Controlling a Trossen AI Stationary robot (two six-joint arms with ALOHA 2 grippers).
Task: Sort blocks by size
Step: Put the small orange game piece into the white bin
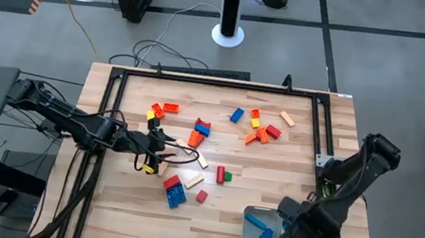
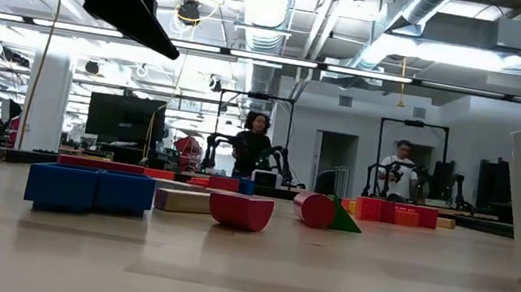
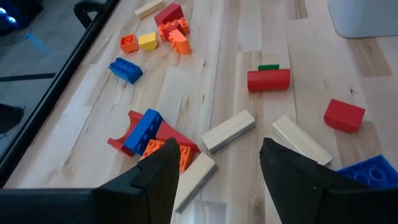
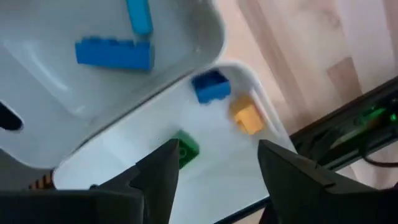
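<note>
A: where are the blocks rn?

B: most loose mid-table. Red+orange+yellow cluster (image 1: 262,130) toward far edge w/ a blue one (image 1: 236,115) and tan one (image 1: 287,119) beside it. Orange/red/yellow few (image 1: 162,111) left of those. Red/blue/orange pile (image 1: 199,131) at centre, tan bars (image 3: 228,130) just by it. Red cylinder (image 1: 221,174) touching a green bit. Blue brick (image 1: 175,195) + red ones nearer the near edge.

A: any sorted?

B: yes. Two white trays (image 1: 253,216) at near right corner, side by side. One has a long blue brick (image 4: 114,53) + a lighter blue piece (image 4: 139,15). Other tray (image 4: 205,149) has small blue (image 4: 210,86), yellow (image 4: 247,118), green (image 4: 184,149).

A: grippers?

B: right gripper (image 4: 214,165) over the trays, above the small-block one, fingers apart, nothing btwn them. Left gripper (image 3: 217,168) well above the table, left of centre, by the pile and a tan bar (image 3: 194,180), fingers apart, empty too.

A: room?

B: two ppl far back behind other rigs in low view, black post w/ white base (image 1: 227,34) on floor past far edge.
</note>
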